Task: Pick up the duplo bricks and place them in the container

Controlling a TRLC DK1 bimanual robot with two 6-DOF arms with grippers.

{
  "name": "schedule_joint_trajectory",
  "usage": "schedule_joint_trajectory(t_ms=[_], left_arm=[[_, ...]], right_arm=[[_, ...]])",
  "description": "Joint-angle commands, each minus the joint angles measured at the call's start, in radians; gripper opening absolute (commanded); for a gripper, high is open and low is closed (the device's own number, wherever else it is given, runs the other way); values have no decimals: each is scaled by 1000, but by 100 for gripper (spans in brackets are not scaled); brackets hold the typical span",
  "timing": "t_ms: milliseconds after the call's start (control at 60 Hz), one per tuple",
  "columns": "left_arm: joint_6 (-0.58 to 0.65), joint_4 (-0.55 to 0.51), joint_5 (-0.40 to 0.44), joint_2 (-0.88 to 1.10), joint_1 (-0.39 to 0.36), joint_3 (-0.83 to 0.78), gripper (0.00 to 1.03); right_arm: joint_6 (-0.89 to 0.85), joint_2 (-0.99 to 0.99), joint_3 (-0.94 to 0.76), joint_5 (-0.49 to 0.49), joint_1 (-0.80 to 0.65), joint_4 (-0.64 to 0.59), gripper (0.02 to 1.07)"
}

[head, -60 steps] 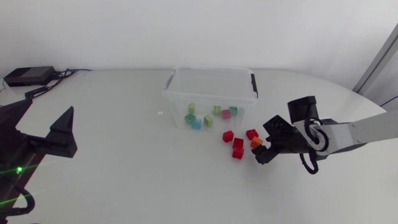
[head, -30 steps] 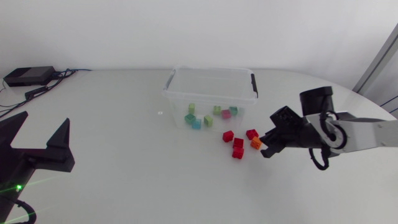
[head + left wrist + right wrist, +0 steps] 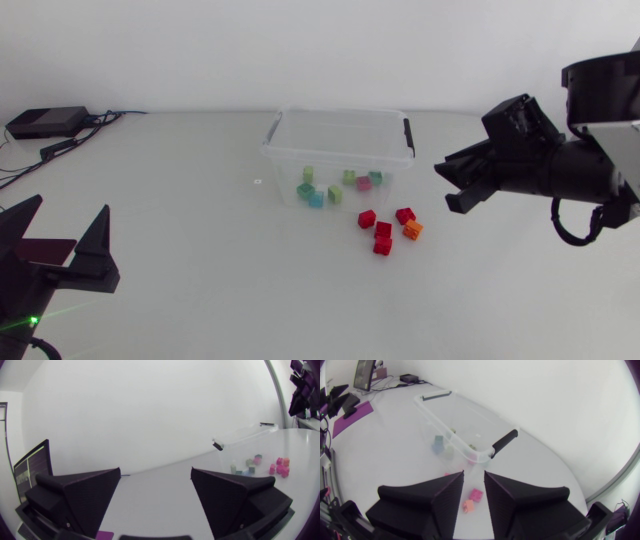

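A clear plastic container (image 3: pixel 340 113) with black handles stands at the table's middle back. Several green, teal and pink duplo bricks (image 3: pixel 326 190) lie inside it. Just in front of it on the table lie several red bricks (image 3: pixel 382 231) and an orange brick (image 3: pixel 412 230). My right gripper (image 3: pixel 447 188) hangs high to the right of them, fingers close together and empty. In the right wrist view that gripper (image 3: pixel 474 474) looks down on the container (image 3: pixel 451 430) and the orange brick (image 3: pixel 468 505). My left gripper (image 3: pixel 65 215) stands open and empty at the near left, far from the bricks (image 3: pixel 280 466).
A black box (image 3: pixel 45 122) with cables sits at the table's back left corner. A small mark (image 3: pixel 257 181) lies left of the container. Bare table stretches between the left gripper and the container.
My right gripper closed beside the orange brick without taking it, then rose and drew back to the right. The left gripper sank toward the near left edge.
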Motion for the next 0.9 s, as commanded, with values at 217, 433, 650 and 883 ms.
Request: schedule_joint_trajectory(t_ms=[217, 433, 650, 883], left_arm=[[32, 59, 3, -11, 31, -54, 98], [35, 94, 3, -13, 31, -96, 98], [38, 133, -27, -13, 37, -130, 99], [-43, 154, -27, -13, 57, -128, 99]], right_arm=[[69, 130, 179, 53, 71, 11, 37], [89, 245, 259, 76, 114, 45, 37], [61, 180, 134, 41, 65, 19, 76], [1, 151, -48, -7, -19, 46, 98]])
